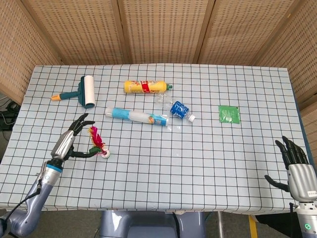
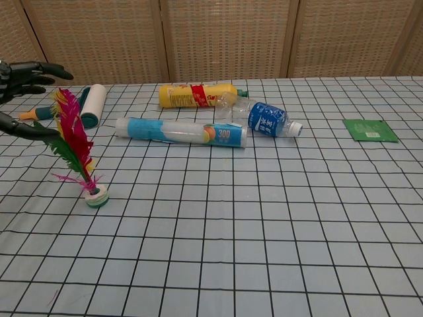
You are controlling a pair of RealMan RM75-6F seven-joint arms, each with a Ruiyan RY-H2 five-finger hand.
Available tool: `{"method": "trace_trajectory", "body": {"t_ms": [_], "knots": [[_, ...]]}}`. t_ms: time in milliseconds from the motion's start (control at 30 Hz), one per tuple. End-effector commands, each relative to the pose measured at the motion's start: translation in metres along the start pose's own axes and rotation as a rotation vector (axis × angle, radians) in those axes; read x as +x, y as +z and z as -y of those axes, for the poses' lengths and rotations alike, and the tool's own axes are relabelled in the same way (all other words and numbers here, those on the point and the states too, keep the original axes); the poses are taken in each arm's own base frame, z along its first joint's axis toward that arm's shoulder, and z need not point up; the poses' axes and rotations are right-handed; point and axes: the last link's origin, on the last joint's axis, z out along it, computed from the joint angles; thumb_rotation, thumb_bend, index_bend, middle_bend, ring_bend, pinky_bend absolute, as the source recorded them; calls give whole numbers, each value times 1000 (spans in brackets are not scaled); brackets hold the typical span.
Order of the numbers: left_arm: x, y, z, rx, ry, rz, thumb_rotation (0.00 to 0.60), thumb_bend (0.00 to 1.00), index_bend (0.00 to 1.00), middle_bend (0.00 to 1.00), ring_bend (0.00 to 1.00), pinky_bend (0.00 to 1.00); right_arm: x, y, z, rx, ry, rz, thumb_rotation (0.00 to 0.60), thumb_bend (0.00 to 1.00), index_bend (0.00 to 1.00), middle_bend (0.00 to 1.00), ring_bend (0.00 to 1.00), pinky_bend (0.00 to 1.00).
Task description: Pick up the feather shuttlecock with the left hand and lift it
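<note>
The feather shuttlecock (image 1: 96,143) (image 2: 75,142) stands on its white base on the checked cloth at the front left, its red, green and yellow feathers leaning left. My left hand (image 1: 68,141) (image 2: 23,74) is just left of it with the fingers spread wide and raised clear of the feathers. Only the thumb reaches toward the lower feathers, and nothing is gripped. My right hand (image 1: 296,158) hangs off the table's front right corner with its fingers apart and nothing in it.
A lint roller (image 1: 81,91) lies behind the left hand. A blue tube (image 1: 137,116), a yellow bottle (image 1: 144,87) and a clear water bottle (image 1: 178,109) lie mid-table. A green packet (image 1: 229,113) lies to the right.
</note>
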Motion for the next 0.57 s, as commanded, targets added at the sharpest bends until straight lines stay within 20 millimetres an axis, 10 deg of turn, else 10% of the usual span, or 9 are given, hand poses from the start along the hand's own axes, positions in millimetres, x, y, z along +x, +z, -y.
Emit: {"method": "trace_trajectory", "body": {"t_ms": [33,267,567], "knots": [[22,-34,6,-18,386,-141,600,0,149,0,0,0,-1,0,1,3,-8,2,600,76,35,0,0,146],[28,-93,28,130,713,-242,600,3,94,0,0,0,-3,-1,4,7,-51,2,600,76,35,0,0,125],[36,-123,36,141,733,-252,600,3,90,0,0,0,-4,-3,8,12,-65,2,600,76,35,0,0,125]]}}
